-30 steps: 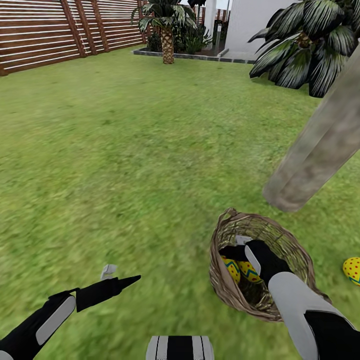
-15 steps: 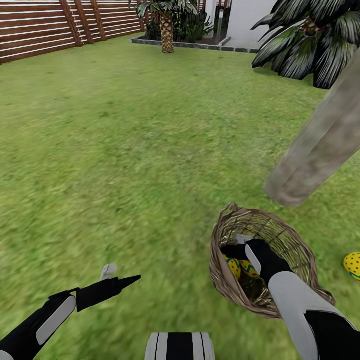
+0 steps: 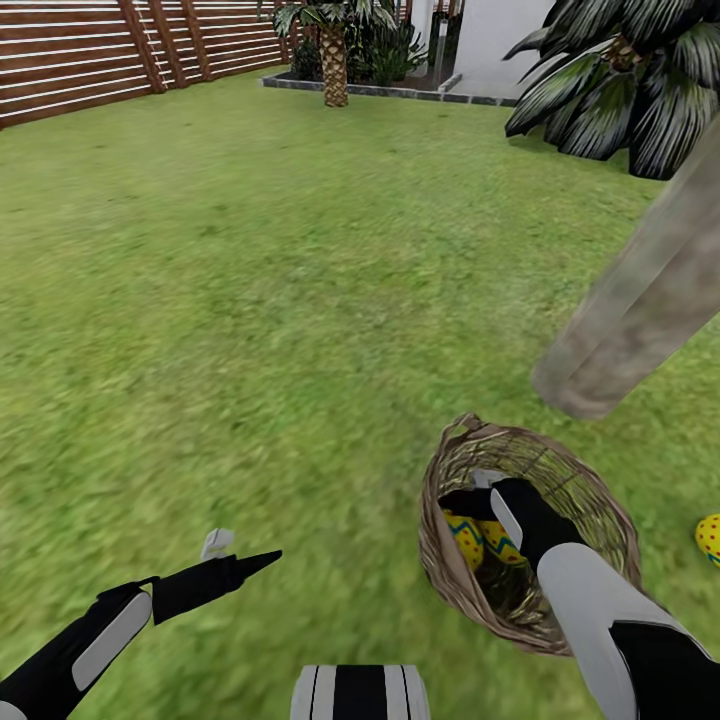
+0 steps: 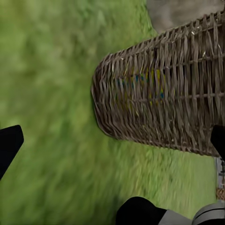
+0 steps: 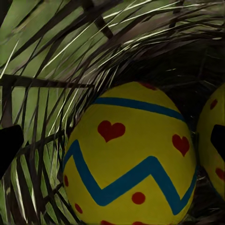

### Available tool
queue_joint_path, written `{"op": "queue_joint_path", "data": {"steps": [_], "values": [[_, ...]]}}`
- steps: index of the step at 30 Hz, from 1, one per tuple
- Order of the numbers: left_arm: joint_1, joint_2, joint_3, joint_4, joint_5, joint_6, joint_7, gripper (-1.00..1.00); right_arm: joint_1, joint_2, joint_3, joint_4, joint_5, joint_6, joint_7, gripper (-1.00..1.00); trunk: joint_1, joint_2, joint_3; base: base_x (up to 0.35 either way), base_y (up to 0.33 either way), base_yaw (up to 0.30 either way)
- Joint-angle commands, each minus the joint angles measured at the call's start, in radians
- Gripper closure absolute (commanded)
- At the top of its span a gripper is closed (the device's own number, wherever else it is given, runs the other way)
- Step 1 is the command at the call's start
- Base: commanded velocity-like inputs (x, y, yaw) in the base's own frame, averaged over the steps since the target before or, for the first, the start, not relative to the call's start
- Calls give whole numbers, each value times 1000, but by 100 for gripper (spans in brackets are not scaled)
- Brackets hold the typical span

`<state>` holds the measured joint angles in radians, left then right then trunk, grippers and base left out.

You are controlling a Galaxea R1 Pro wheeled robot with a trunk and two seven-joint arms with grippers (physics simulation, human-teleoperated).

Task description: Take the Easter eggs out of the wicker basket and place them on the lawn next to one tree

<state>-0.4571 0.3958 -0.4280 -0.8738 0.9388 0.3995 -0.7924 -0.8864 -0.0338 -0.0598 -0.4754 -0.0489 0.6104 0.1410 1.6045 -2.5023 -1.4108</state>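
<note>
— Yellow, with blue zigzag bands, red hearts and dots: two Easter eggs (image 3: 480,540) down in the wicker basket (image 3: 590,495), side by side against its near wall. Close up from the right wrist, one egg (image 5: 129,157) large and centred, the second egg (image 5: 213,140) just beside it at the edge, dark twigs arching behind.

— And the third?

— Out on the lawn (image 3: 250,330) already: third egg (image 3: 709,540) to the right of the basket, cut by the frame edge, near the foot of the tree (image 3: 640,300).

— Right end effector?

— Reaching down inside the basket (image 3: 480,495), black fingers (image 5: 9,143) spread apart on either side of the centred egg, released, gripping nothing.

— Basket itself?

— Tilted on the grass, loop handle at its far rim, just in front of the grey-brown trunk. From the left wrist, woven side of the basket (image 4: 164,93) with yellow and blue glimpsed through the weave.

— Left end effector?

— Low over bare grass (image 3: 240,555), well apart from the basket, fingers parted and empty.

— Further out?

— Brown slat fence (image 3: 90,60) along the far left, small palm (image 3: 333,50) by a stone border, big spiky palm (image 3: 620,80) at upper right, white wall behind.
</note>
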Motion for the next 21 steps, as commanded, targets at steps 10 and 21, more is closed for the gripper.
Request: {"op": "queue_joint_path", "data": {"steps": [10,21], "values": [[0,0,0,-1,0,-1,-6,-100,1,-1,1,1,-1,0,-1,-100,0,0,-13,0,0,0],[0,0,-1,-1,0,-1,-4,-100,1,-1,0,0,-1,-34,-1,-100,0,0,-31,0,0,0]]}}
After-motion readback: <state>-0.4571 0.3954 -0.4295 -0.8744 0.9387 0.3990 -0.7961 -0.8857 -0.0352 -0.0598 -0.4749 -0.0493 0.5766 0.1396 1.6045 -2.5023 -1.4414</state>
